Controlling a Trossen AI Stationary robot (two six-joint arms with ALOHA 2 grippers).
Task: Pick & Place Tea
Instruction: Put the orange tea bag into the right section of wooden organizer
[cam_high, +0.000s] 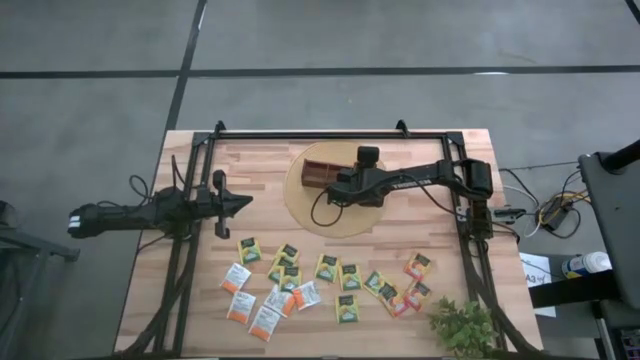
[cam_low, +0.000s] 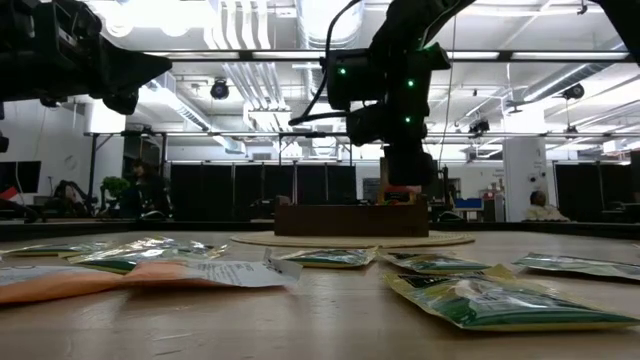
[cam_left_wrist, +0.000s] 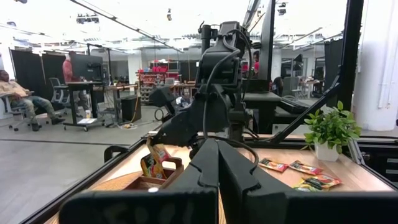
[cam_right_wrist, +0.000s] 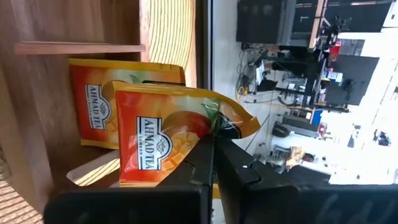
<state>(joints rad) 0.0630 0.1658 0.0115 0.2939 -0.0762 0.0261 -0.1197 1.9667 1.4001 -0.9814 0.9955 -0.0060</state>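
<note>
Several tea packets (cam_high: 337, 283) lie flat across the near half of the table: yellow-green, white-and-orange and orange-red. The brown wooden tray (cam_high: 322, 175) rests on a round mat (cam_high: 300, 208) at the table's middle. My right gripper (cam_right_wrist: 214, 144) stands over the tray, shut on an orange-red packet (cam_right_wrist: 158, 140). A second orange-red packet (cam_right_wrist: 93, 112) stands in the same compartment behind it. My left gripper (cam_high: 245, 203) hovers shut above the table's left part, holding nothing. My right gripper pinches the orange-red packet by its upper edge (cam_right_wrist: 219, 122) between the two fingers, coming from above at a steep slant. The packet stands on edge below the fingers inside the tray's compartment (cam_left_wrist: 155, 165), and its corner (cam_right_wrist: 249, 124) beside the fingers is bent over. Whether its lower end touches the tray floor I cannot tell.
A small potted plant (cam_high: 462, 325) stands at the near right corner. A dark frame (cam_high: 330, 133) runs along the table's far edge and both sides. Bare wood lies between the mat and the packets. People sit in the room beyond (cam_left_wrist: 15, 93).
</note>
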